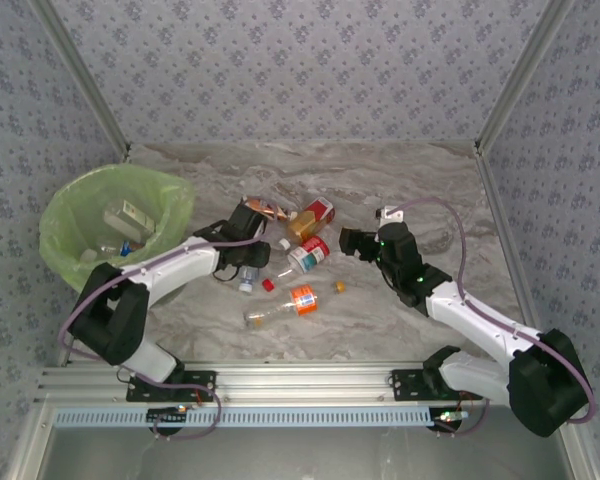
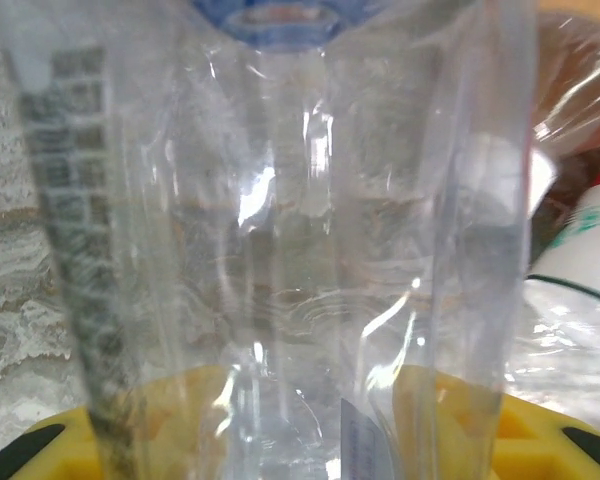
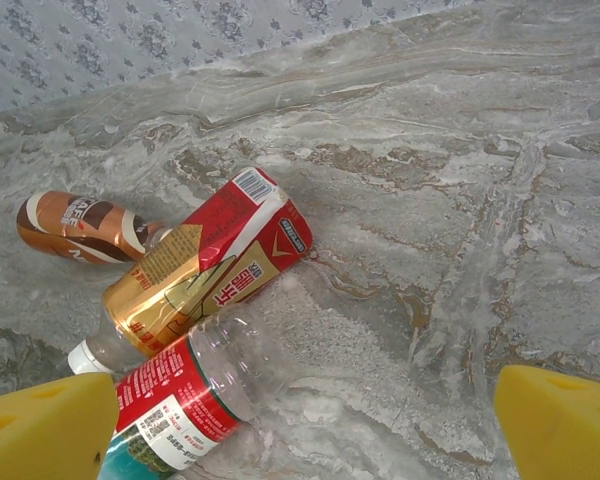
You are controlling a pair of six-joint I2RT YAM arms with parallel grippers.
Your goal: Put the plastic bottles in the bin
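Plastic bottles (image 1: 308,252) lie loose in a cluster at the middle of the marbled table (image 1: 420,170), between the two arms. Nearest the arm bases, at 6 o'clock of the cluster, a clear bottle with an orange label (image 1: 292,302) lies on its side. A loose orange cap (image 1: 339,286) sits at its 2 o'clock and a red cap (image 1: 268,285) at its 10 o'clock. Just beyond, at 9 o'clock of the cluster, the left gripper (image 1: 243,266) is down over a small clear bottle with a blue cap (image 2: 280,250). In the left wrist view this bottle lies between the yellow fingers (image 2: 545,445), which stand close in on either side; whether they press on it cannot be told. At 3 o'clock of the cluster the right gripper (image 1: 352,242) hangs with its yellow fingertips (image 3: 45,420) spread wide and nothing between them. Ahead of it lies a clear bottle with a red label (image 3: 185,395), touching a bottle wrapped in red and gold (image 3: 215,260) at its 12 o'clock. Farther on, a brown bottle (image 3: 75,228) lies just beside the red-and-gold one. At 9 o'clock of the table stands the bin (image 1: 60,250), lined with a light-green bag and well apart from the cluster, with other bottles (image 1: 128,215) lying inside.
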